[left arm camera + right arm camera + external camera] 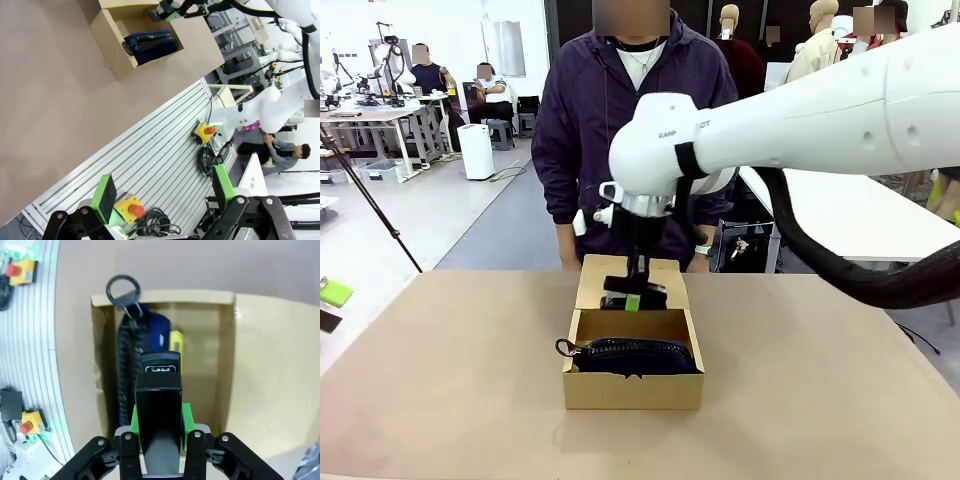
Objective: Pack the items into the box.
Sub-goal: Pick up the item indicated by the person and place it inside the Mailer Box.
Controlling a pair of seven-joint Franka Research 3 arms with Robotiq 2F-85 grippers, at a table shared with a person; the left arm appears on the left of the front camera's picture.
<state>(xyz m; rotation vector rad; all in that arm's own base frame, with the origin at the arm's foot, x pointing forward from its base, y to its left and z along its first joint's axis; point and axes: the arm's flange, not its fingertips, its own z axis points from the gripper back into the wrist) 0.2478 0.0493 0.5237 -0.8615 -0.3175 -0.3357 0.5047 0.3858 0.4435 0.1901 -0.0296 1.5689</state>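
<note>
Right claw (633, 301): clamps glossy black stapler (157, 400) above box
Box (633, 391): brown cardboard, flap open
Pouch (635, 354): navy, ring loop, inside box
Knife (176, 346): slim, yellow, beside pouch
Left claw (164, 189): spread wide

The stapler (158, 405) hides most of the yellow knife (175, 346) (only one end shows).

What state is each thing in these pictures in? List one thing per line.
Box, open, flap folded back.
Pouch, lying inside the box, ring loop over its wall.
Knife, lying inside the box beside the pouch.
Stapler, held over the open box.
Right fingers, shut on the stapler.
Left fingers, open, empty.
</note>
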